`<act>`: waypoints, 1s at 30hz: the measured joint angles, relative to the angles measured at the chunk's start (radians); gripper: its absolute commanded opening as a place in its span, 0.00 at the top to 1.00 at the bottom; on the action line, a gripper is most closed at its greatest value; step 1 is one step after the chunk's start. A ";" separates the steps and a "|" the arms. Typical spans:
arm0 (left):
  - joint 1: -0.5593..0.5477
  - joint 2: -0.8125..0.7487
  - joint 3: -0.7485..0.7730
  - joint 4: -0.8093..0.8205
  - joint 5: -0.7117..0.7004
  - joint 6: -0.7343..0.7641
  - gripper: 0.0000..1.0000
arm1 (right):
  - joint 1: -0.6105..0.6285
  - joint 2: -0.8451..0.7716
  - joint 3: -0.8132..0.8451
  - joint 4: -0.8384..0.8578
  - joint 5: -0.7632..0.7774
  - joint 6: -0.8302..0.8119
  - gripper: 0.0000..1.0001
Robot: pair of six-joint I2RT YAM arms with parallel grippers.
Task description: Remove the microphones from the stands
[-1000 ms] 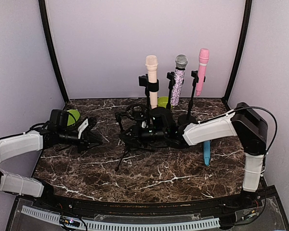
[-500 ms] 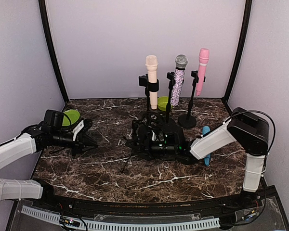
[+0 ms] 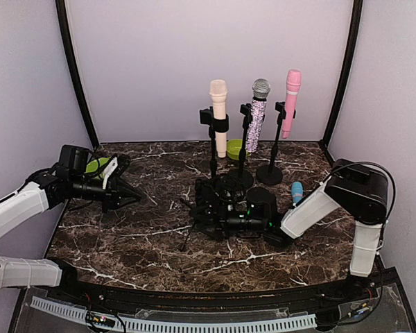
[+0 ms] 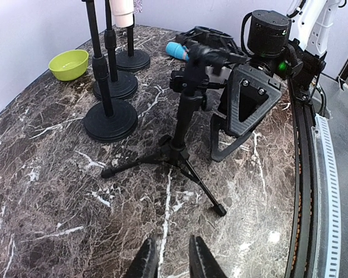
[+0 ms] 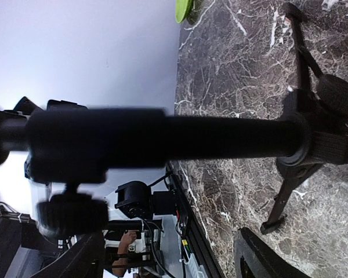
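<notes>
Blue microphone (image 3: 296, 193) lies flat on the counter (image 3: 125, 243), right side, just beside the right forearm and near the round base under the pink microphone (image 3: 291, 104); it sits in no stand. Black tripod stand (image 4: 184, 124) is upright on three spread legs at mid-counter, apart from the blue microphone. Right pincer (image 5: 169, 246): fingers wide apart, low at the tripod. In the right wrist view the tripod column runs across the frame beyond the fingers and is not clamped. In the left wrist view one of its black fingers stands just beside the column, on the side away from the round-based stands. Left pincer (image 4: 173, 258): tips nearly together with a thin slit between them, holding nothing, raised above the left part of the counter, pointing toward the tripod and well apart from it. Back row: cream microphone (image 3: 218, 104), glitter microphone (image 3: 258, 114) and the pink one, each upright in a clip on a round-based stand. Green bowl (image 4: 69, 62) rests near those bases. A second green bowl (image 3: 96, 166) at far left is partly hidden behind the left arm
</notes>
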 measured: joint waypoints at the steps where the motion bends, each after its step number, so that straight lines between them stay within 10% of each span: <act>1: 0.000 0.008 0.006 0.003 0.005 -0.008 0.78 | 0.000 -0.016 0.016 -0.057 0.002 -0.016 0.20; 14: 0.000 0.085 0.111 0.064 0.072 -0.102 0.72 | -0.027 -0.167 0.014 -0.430 0.000 -0.139 0.17; 24: -0.086 0.211 0.282 0.079 0.084 -0.121 0.70 | 0.023 -0.232 0.118 -1.063 0.066 -0.384 0.14; 30: -0.159 0.260 0.315 0.061 0.082 -0.105 0.51 | 0.066 -0.387 0.072 -1.282 0.109 -0.438 0.13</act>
